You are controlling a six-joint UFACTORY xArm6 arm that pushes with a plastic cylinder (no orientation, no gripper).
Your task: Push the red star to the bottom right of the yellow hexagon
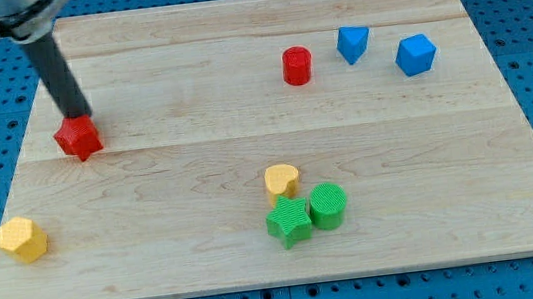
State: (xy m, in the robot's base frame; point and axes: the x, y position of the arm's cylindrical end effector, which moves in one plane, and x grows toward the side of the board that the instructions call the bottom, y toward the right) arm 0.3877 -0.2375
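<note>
The red star [78, 138] lies on the wooden board [275, 138] at the view's left, upper half. The yellow hexagon [22, 239] sits near the board's bottom left corner, below and left of the star. My tip [80, 114] comes down from the view's top left and rests at the star's top edge, touching or nearly touching it.
A red cylinder [297, 65] and two blue blocks [353, 43] [416, 54] stand at the view's upper right. A yellow heart-like block [282, 180], a green star [289, 220] and a green cylinder [328, 205] cluster at the bottom centre.
</note>
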